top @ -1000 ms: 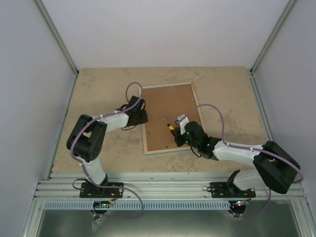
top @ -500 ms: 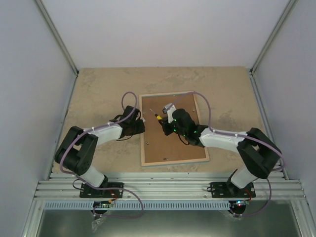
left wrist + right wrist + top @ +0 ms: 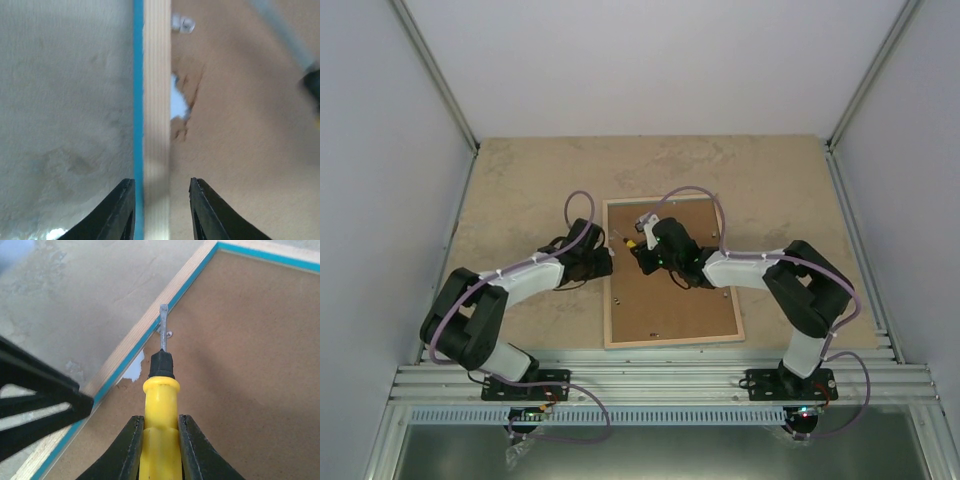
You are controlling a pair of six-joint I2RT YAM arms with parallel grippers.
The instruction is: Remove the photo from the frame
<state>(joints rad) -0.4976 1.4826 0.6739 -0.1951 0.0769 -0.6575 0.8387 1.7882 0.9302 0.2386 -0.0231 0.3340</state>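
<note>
Though tiny from above, wrist views show right claw (image 3: 160,421) clenching the screwdriver (image 3: 161,400), left claw (image 3: 161,184) released astride the frame (image 3: 156,100).

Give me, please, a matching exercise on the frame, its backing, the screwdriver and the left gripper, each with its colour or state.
1 frame
2 backing
3 screwdriver
4 left gripper

A clamped in the right gripper
B brown board inside the frame
C jaws apart, astride the frame's rail
D turquoise edge, pale wood back

Pairs: 1-D, 2-B, 3-A, 4-C
</note>
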